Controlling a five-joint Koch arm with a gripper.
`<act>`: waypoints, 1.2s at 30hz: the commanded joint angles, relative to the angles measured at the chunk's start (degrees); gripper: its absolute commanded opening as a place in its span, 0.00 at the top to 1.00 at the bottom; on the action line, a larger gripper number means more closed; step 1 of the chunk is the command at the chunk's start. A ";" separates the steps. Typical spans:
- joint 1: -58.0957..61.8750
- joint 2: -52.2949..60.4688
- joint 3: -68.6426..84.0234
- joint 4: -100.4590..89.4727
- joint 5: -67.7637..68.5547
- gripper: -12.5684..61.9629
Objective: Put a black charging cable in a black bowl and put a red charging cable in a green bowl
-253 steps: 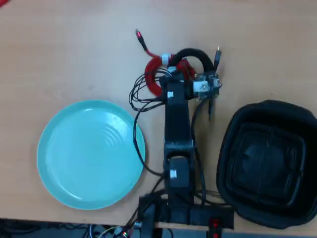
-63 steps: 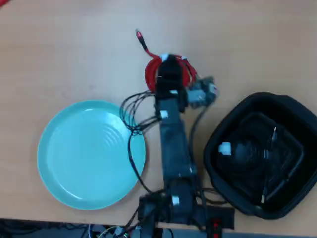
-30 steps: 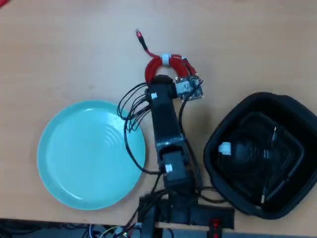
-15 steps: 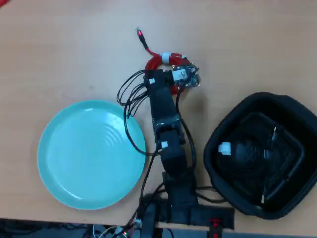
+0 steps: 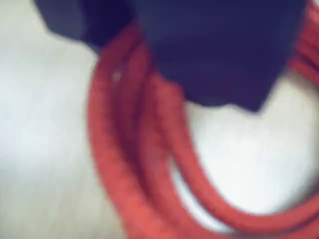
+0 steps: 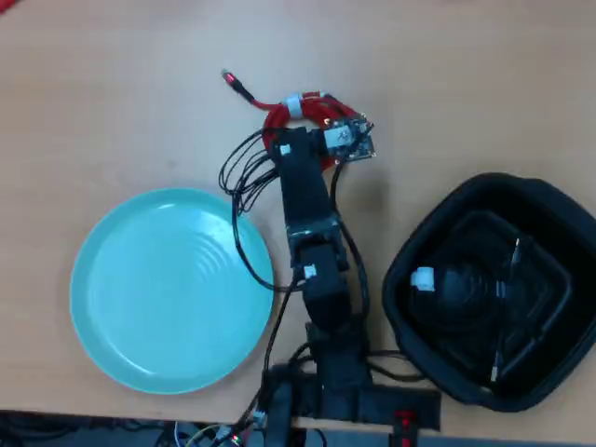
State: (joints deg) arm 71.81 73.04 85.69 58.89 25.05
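Wrist view, very close and blurred: red charging cable filled the frame as stacked red loops on pale table, a dark gripper part pressed over the top of the coil. Jaw state could not be told.

Overhead view: the red charging cable lay under the arm's head, white tie up, plug end trailing up-left. Thin black wires looped beside the arm. Green bowl sat left, bare. Black bowl right, holding the black charging cable with its white tie.
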 commanded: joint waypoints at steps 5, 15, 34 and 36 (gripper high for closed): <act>-0.88 19.78 -7.38 -7.21 0.35 0.91; -3.25 30.59 -7.21 -17.67 -0.53 0.91; -31.11 37.97 -6.33 -20.92 0.26 0.91; -34.19 37.97 -6.06 -20.83 0.26 0.91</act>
State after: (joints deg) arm 39.81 107.40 85.87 50.10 24.87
